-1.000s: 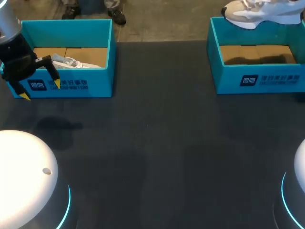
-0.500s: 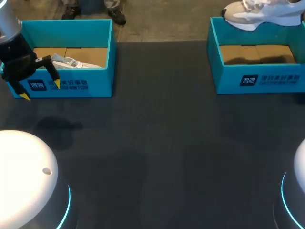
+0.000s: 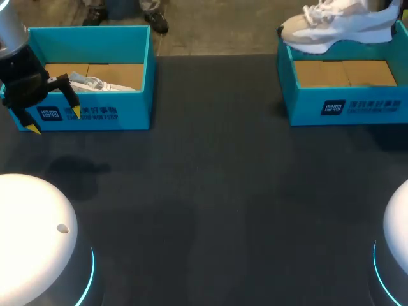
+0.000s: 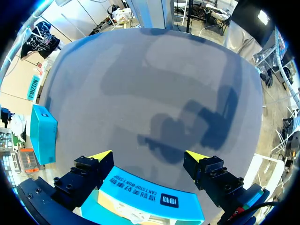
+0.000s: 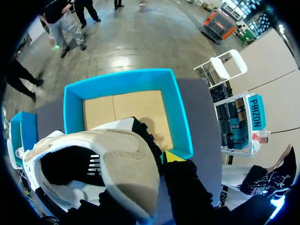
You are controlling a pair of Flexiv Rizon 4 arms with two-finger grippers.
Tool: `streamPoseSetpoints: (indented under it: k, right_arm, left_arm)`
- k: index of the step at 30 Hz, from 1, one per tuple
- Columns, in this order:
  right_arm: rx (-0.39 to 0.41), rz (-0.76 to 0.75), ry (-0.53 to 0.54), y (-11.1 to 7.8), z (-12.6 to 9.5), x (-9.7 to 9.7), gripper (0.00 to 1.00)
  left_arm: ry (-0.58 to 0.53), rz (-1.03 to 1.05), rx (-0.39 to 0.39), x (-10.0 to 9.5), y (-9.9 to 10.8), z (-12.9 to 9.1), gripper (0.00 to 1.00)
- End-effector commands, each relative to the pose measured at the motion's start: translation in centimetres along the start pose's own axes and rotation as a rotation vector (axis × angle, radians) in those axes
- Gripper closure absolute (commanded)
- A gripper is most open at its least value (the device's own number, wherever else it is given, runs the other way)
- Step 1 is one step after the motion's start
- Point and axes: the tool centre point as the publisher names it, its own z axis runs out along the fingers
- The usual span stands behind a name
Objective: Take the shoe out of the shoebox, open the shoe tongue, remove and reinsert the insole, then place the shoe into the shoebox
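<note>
The right shoebox (image 3: 344,105), a teal open-topped carton at the far right of the table (image 3: 217,204), holds nothing but its bare brown cardboard floor (image 3: 341,71). The shoe (image 3: 335,25), white and beige with a thick pale sole, is out of it, held in the air just over the box's far rim with its toe towards the middle of the table. In the right wrist view the right gripper (image 5: 133,183) is pinching the shoe (image 5: 112,164) at the heel end, one yellow tip pressed against its side and the other hidden behind it, with the box (image 5: 176,117) below and ahead. The left shoebox (image 3: 95,113), of the same teal, stands at the far left and has a crumpled white item (image 3: 94,83) lying in it; shoe or paper, I cannot tell. The left gripper (image 3: 54,120) hangs before that box's front wall with its fingers spread wide and nothing between them; its own view shows the tips above the wall (image 4: 145,197). The table is dark, matt and marked only by soft shadows.
</note>
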Motion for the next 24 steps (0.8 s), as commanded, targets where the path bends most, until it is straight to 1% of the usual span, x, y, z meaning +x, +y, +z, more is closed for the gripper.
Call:
streamPoseSetpoints:
  k: [1, 5, 10, 12, 16, 24]
  right_arm:
    - [-0.04, 0.005, 0.0, -3.4, -0.7, 0.7, 1.0]
    - [-0.03, -0.002, 0.002, -5.8, -1.5, 1.9, 1.0]
    - [-0.022, -0.01, 0.0, -8.3, -2.6, 2.9, 1.0]
    - [-0.02, -0.012, 0.005, -9.6, -3.0, 3.5, 1.0]
    - [-0.018, -0.025, 0.007, -11.5, -3.6, 4.3, 1.0]
    - [-0.023, -0.027, 0.02, -16.1, -4.6, 5.9, 1.0]
  left_arm:
    - [0.001, 0.001, -0.002, 0.0, -0.1, 0.0, 0.0]
    - [0.001, 0.001, -0.002, 0.0, -0.1, 0.0, 0.0]
    - [0.001, 0.001, -0.002, 0.0, -0.1, 0.0, 0.0]
    - [0.001, 0.001, -0.002, 0.0, -0.1, 0.0, 0.0]
    - [0.001, 0.001, -0.002, 0.0, -0.1, 0.0, 0.0]
    - [0.001, 0.001, -0.002, 0.0, -0.1, 0.0, 0.0]
